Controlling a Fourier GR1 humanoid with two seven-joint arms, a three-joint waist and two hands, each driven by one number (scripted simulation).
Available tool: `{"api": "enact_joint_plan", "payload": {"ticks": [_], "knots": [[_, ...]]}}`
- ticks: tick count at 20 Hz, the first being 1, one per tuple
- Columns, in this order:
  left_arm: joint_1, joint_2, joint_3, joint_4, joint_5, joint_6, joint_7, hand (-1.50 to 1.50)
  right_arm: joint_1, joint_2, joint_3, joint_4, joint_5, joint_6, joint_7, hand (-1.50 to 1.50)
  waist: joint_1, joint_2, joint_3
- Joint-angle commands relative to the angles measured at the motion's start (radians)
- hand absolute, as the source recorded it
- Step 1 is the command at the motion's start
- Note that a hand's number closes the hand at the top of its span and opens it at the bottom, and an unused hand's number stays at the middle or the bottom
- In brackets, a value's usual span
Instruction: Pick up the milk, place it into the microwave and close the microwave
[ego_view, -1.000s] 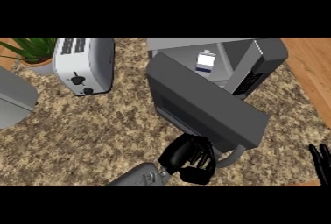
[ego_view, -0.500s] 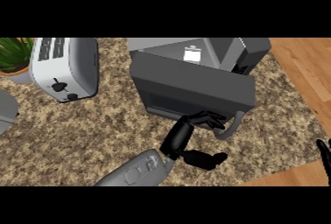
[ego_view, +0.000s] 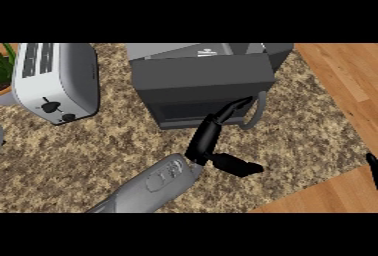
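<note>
The dark grey microwave (ego_view: 199, 80) stands at the middle back, and its door (ego_view: 196, 87) is swung almost shut. Only a small white bit of the milk (ego_view: 209, 51) shows above the door's top edge, inside the microwave. My left hand (ego_view: 210, 137) reaches in from the lower left, open. Its straight fingers (ego_view: 235, 107) touch the door's lower right part, beside the grey handle (ego_view: 256, 111). The thumb sticks out to the right, over the counter. Of my right hand (ego_view: 372, 171) just a dark sliver shows at the right edge, fingers up, resting.
A white toaster (ego_view: 55, 80) stands at the back left, with green plant leaves (ego_view: 7, 54) behind it. The speckled counter (ego_view: 88, 150) ends at the right, where wooden floor (ego_view: 339, 75) shows.
The microwave door has swung from wide open to almost shut. My left hand has straightened and followed it, fingers against the door. The right hand has slipped towards the right edge.
</note>
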Motion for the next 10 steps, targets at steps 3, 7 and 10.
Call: {"api": "enact_joint_plan", "payload": {"ticks": [3, 7, 10], "knots": [[-0.080, -0.002, 0.018, 0.042, 0.071, 0.022, -0.033, -1.50, -0.045, -0.035, -0.004, -0.011, -0.053, 0.028, 0.032, -1.50, -0.021, 0.011, 0.001], [-0.127, -0.002, 0.026, 0.078, 0.103, 0.033, -0.042, -1.50, -0.058, -0.051, 0.000, -0.019, -0.071, 0.042, 0.044, -1.50, -0.050, 0.017, 0.002], [-0.144, -0.002, 0.030, 0.101, 0.130, 0.040, -0.054, -1.50, -0.073, -0.058, -0.005, -0.020, -0.103, 0.045, 0.057, -1.50, -0.062, 0.023, 0.003]]}}
